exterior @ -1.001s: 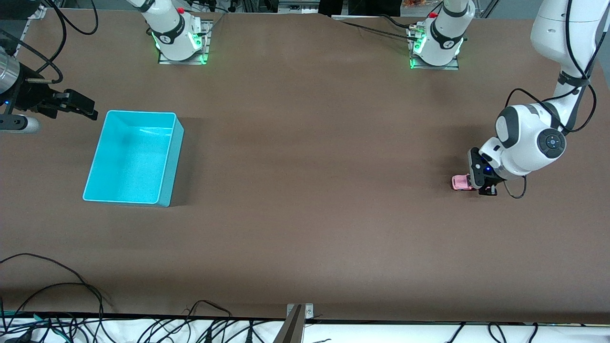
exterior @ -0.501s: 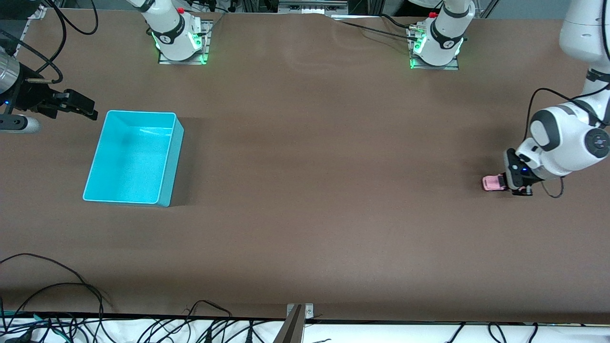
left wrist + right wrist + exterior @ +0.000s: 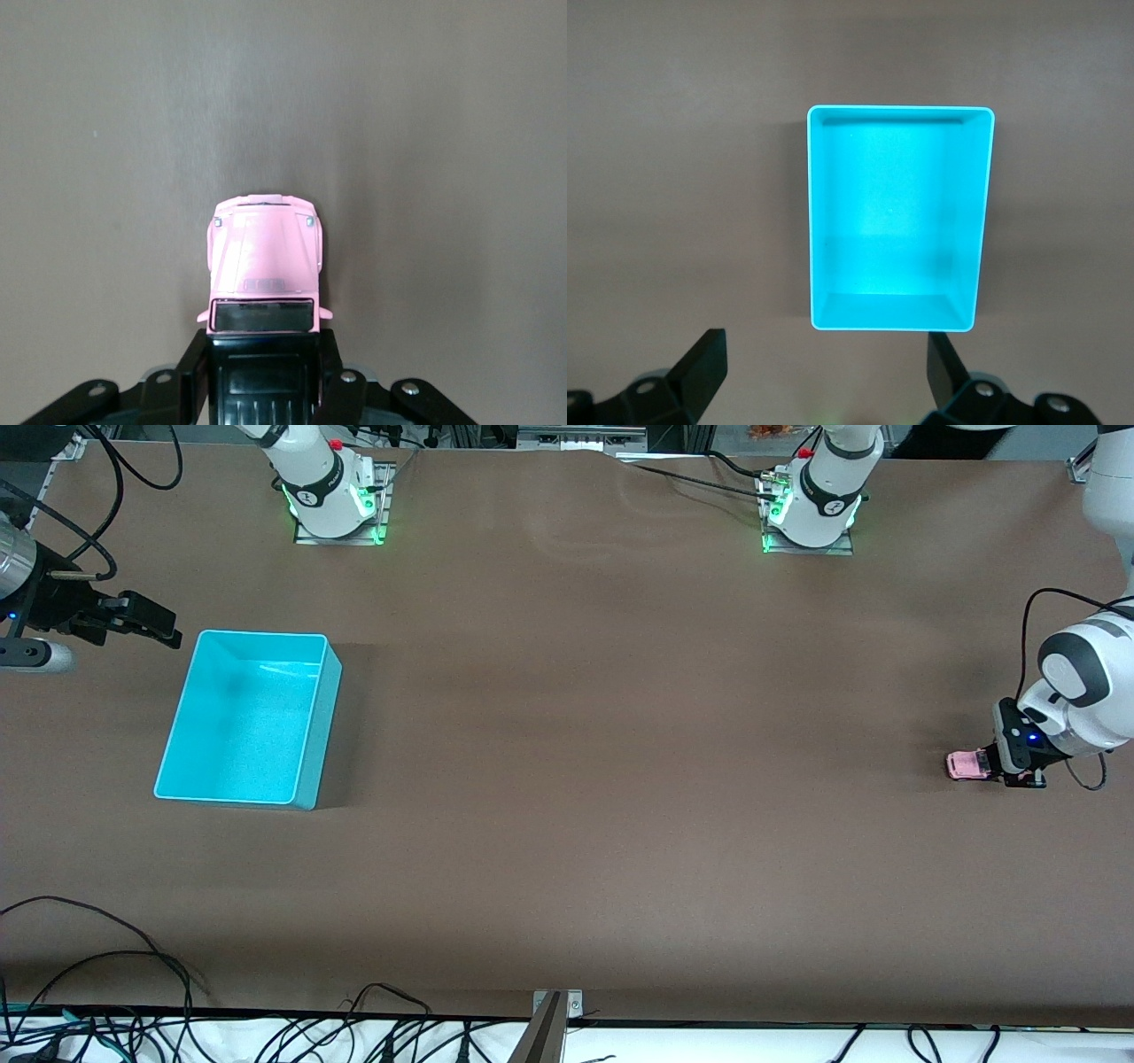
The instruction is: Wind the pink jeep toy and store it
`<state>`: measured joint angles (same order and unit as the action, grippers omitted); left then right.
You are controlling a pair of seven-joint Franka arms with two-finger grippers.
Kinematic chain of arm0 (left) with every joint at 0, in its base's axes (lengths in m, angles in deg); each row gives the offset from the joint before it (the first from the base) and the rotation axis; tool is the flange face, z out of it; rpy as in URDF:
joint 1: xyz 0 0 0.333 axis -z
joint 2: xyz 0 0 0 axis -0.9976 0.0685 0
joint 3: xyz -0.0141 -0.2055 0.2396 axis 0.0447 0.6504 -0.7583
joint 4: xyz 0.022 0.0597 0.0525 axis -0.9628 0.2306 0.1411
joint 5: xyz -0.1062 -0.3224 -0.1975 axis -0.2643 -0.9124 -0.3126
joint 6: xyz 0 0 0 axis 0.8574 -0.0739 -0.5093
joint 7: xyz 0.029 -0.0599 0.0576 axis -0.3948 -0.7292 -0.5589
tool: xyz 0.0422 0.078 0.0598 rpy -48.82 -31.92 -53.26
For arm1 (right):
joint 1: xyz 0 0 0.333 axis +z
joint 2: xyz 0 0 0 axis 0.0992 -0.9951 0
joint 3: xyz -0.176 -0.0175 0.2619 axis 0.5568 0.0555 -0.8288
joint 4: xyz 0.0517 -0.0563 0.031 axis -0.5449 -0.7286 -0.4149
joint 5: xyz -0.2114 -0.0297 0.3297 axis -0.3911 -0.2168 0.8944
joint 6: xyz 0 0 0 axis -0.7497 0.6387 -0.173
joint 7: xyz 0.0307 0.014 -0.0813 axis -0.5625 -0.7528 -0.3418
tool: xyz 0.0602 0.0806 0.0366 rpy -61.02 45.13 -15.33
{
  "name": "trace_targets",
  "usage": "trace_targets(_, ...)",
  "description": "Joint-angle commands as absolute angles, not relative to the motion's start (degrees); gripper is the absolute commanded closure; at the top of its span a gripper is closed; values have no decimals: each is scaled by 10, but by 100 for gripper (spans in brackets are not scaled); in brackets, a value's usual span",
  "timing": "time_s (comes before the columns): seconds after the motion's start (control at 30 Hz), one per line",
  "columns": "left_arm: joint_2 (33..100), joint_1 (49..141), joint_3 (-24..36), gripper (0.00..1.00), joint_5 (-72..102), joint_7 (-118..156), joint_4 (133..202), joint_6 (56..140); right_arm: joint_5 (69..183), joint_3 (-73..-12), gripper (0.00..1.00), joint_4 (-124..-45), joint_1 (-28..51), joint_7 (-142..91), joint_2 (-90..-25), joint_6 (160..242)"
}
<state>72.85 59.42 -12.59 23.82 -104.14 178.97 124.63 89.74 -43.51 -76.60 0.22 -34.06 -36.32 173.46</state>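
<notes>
The pink jeep toy (image 3: 964,765), light pink with a black roof, is at the table surface near the left arm's end of the table. My left gripper (image 3: 1003,767) is shut on its rear part. In the left wrist view the jeep (image 3: 264,257) points away from the gripper (image 3: 264,359), with the black fingers (image 3: 197,363) pressed on both sides of the roof. My right gripper (image 3: 152,625) is open and empty, waiting beside the turquoise bin (image 3: 257,635) at the right arm's end. The right wrist view shows its spread fingers (image 3: 707,354) and the empty bin (image 3: 899,109).
The two arm bases (image 3: 332,500) (image 3: 811,509) stand along the table edge farthest from the front camera. Cables (image 3: 106,974) lie along the edge nearest that camera. The brown table (image 3: 585,735) stretches between the bin and the jeep.
My left gripper has slid the jeep along the table toward the left arm's end, away from the bin. The right arm and the bin have not moved.
</notes>
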Motion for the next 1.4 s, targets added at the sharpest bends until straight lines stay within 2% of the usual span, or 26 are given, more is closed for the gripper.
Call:
trace_targets(0.0, 797, 576, -124, 99, 249, -1069, 1772, 1269, 891, -435, 0, -759, 1, -335, -364, 1728)
trace_targets(0.37, 797, 573, -127, 98, 248, -1081, 1771, 1269, 891, -435, 0, -759, 1, -335, -364, 1728)
trace_targets(0.47, 797, 573, -127, 94, 248, -1082, 1770, 1269, 891, -435, 0, -759, 1, -335, -364, 1728)
trace_targets(0.5, 797, 573, -127, 86, 248, -1083, 1767, 1269, 891, -435, 0, -759, 1, -335, -364, 1728)
trace_targets(0.53, 797, 573, -126, 62, 249, -1083, 1762, 1268, 891, -435, 0, -759, 1, -335, -364, 1728)
trace_targets(0.57, 797, 573, -127, 18, 249, -1086, 1758, 1267, 891, -435, 0, -759, 1, -336, -364, 1728)
trace_targets(0.6, 794, 573, -126, 0, 249, -1091, 1756, 1263, 891, -435, 0, -759, 1, -335, -364, 1728)
trace_targets(1.0, 780, 584, -121, 0, 248, -1084, 1675, 1106, 891, -435, 0, -759, 1, -335, -364, 1728)
trace_targets(1.37, 732, 586, -121, 0, 248, -1009, 1668, 1016, 891, -435, 0, -759, 1, -336, -364, 1728)
